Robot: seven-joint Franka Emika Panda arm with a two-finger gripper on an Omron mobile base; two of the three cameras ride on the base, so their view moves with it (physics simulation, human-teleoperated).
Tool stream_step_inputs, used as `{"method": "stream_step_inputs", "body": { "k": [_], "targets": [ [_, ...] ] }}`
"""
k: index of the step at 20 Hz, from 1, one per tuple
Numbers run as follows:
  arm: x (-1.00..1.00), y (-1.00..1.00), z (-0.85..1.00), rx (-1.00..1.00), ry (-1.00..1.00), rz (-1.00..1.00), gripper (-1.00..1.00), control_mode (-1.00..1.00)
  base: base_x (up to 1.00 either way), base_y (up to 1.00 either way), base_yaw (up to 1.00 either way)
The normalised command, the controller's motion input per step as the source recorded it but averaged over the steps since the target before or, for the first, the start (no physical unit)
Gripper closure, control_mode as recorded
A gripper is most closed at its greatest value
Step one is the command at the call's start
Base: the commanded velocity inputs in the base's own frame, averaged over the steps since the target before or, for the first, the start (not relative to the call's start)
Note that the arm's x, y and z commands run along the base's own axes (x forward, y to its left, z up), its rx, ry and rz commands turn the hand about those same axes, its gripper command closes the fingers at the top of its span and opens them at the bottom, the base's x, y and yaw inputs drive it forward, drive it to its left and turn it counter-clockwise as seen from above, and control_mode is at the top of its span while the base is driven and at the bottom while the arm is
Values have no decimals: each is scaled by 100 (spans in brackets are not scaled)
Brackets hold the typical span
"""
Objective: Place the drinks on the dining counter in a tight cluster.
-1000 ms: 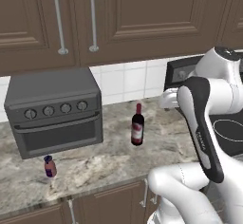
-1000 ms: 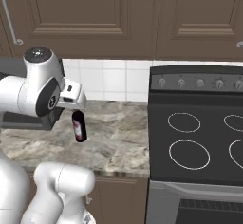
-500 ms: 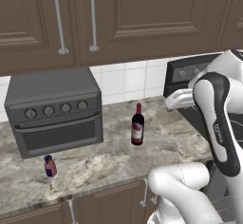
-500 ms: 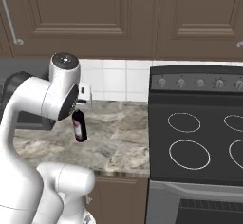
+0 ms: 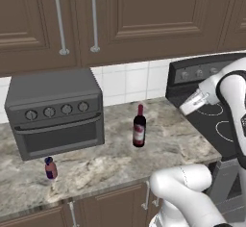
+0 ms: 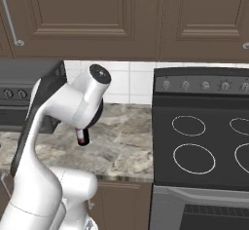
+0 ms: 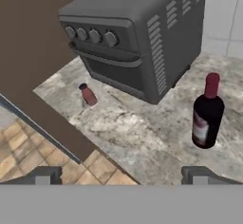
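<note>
A dark wine bottle with a red-white label stands upright on the stone counter, right of the toaster oven; only its base peeks from under my arm in the right base view. A small squat reddish-brown bottle stands near the counter's front edge, in front of the oven's left side. My gripper is open and holds nothing; it hovers to the right of the wine bottle, well apart from it, and looks across at the small bottle. In the left base view the gripper hangs at the counter's right end. The dining counter is out of view.
A grey toaster oven fills the counter's back left. A black stove with ring burners adjoins the counter on the right. Brown upper cabinets hang above. Bare stone lies between the two bottles. Tiled floor shows below the counter edge.
My arm has swung to the right, its elbow leaving the left base view, and the hand has drifted slightly right toward the stove. Both bottles stand where they were.
</note>
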Motion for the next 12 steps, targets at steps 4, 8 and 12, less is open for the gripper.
{"method": "stream_step_inputs", "body": {
  "k": [4,8,12],
  "targets": [
    [0,0,7,5,-18,44,-100,-100,0,0,0],
    [0,0,3,2,-17,37,-100,-100,0,0,0],
    [16,0,0,0,-14,30,-100,-100,0,0,0]
  ]
}}
